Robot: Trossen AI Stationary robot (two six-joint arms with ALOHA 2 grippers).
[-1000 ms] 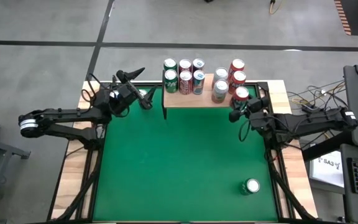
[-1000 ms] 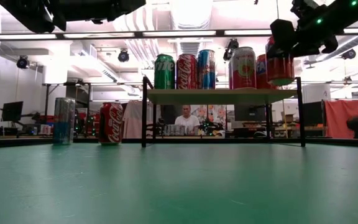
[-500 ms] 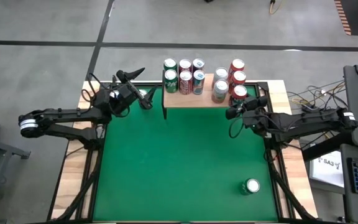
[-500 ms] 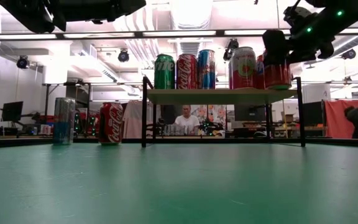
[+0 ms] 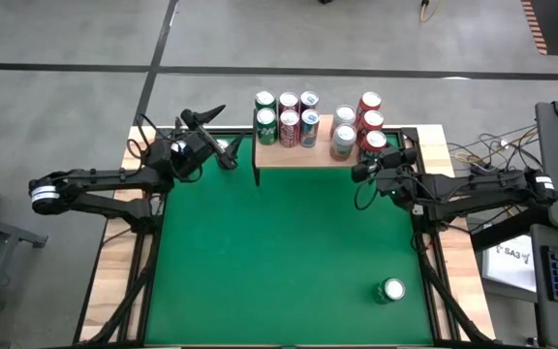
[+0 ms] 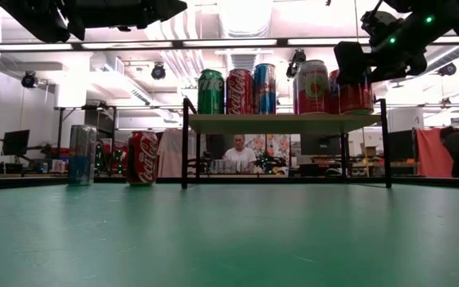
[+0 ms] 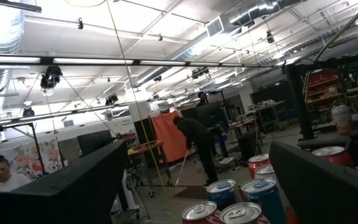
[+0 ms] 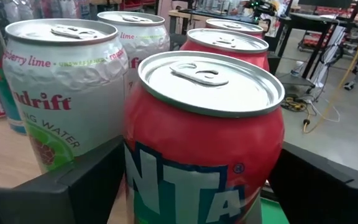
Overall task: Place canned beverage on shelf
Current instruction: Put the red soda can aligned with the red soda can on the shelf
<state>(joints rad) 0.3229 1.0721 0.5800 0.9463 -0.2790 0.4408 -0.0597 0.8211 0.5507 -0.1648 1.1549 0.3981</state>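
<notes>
At the shelf's [image 5: 308, 153] right end, the right gripper [image 5: 377, 167] has its fingers [image 8: 86, 186] spread wide on either side of a red can [image 5: 375, 143] that stands upright on the wooden board; no grip is visible, and whether the pads touch the can cannot be told. Beside it stand a white can [image 8: 61, 93] and more red cans [image 8: 229, 43]. Left gripper [image 5: 223, 155] waits fully open and empty beyond the shelf's left end; one can [image 5: 391, 289] stands on the green bench [image 5: 269, 262], well apart.
</notes>
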